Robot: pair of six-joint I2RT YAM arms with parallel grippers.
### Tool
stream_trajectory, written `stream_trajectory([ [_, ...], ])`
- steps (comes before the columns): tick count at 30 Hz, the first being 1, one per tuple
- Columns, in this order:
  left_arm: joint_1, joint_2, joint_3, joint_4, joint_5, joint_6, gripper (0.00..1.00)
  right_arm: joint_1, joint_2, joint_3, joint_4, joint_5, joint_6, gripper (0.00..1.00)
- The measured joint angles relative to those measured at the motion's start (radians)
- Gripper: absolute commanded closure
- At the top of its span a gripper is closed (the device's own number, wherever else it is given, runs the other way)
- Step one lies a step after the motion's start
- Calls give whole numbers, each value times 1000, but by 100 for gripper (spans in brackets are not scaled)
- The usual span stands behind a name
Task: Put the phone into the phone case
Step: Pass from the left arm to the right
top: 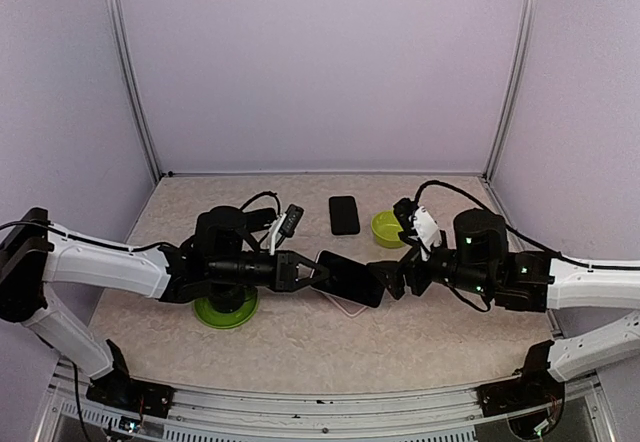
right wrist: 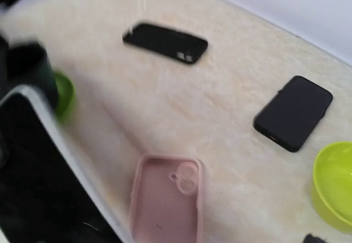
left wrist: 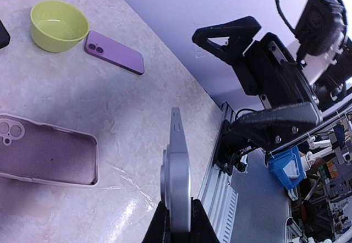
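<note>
The phone [top: 347, 279] is held in the air over the middle of the surface [top: 300, 347], a little toward the near edge. Its dark screen is turned up and its back is turned down. It is clamped at one short end by the left tool [top: 312, 272], whose jaws are pressed on the two flat faces. In the left wrist view only the thin metal edge of the phone is seen.

The phone is judged to be stiff, flat and rather heavy for its size. Its smooth glass and metal can slip between the pads, and the glass is fragile. With a hold on one end alone it may swing, so a second hold at the free end, across the long edges, would be steadier.

The phone case [left wrist: 49, 156] lies on the surface beneath the phone, open side up, and is partly covered in the top view. The camera opening is seen at one end. The case looks soft, light and bendable, so it may slide or lift when the phone is pressed in. Probably one corner should be seated first and the rest pressed down after.

The right tool [top: 392, 275] stands with its jaws wide apart just beside the free end of the phone, and nothing is held in it. Whether it touches the phone cannot be told.

Toward the far edge a black phone [top: 344, 215] and a yellow-green bowl [top: 386, 229] are seen, well apart from the case.
</note>
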Motion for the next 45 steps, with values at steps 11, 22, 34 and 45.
stream_trajectory([
  [11,0,-105,-70,123,9,3,100,-164,-96,-142,214,-391,324,7],
  [22,0,-138,-88,202,22,0,100,-201,77,-194,536,-689,595,19],
  [34,6,-138,-89,210,24,-6,100,-201,209,-216,879,-869,790,34],
  [45,13,-138,-93,241,46,-35,100,-202,288,-223,1016,-919,869,70],
])
